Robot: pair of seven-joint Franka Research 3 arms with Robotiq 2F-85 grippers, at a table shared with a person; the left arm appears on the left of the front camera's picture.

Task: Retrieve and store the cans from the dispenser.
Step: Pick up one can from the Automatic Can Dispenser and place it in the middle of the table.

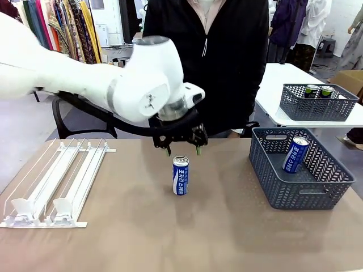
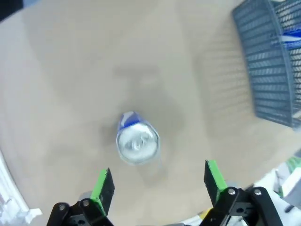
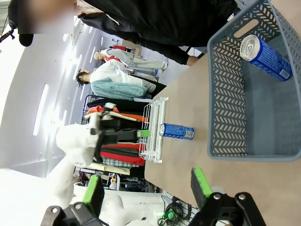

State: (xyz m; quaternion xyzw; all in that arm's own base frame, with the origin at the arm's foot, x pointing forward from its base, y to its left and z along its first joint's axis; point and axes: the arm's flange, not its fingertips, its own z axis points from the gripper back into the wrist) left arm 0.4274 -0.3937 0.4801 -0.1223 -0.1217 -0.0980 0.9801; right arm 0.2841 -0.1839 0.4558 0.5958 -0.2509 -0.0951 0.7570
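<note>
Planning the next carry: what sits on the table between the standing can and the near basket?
Nothing: in the front view, bare tabletop runs from the upright blue can to the basket.

The front view looked level across the table (image 1: pixel 170 238) toward the person. The left wrist view faced straight down, close above the upright can (image 2: pixel 137 143). The right wrist view, rolled sideways, also covered that can (image 3: pixel 176 131) and the basket (image 3: pixel 225 117).

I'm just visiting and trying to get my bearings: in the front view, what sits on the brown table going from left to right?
White dispenser → upright blue can, with the left gripper open just above it → grey basket holding another blue can leaning against its wall.
</note>
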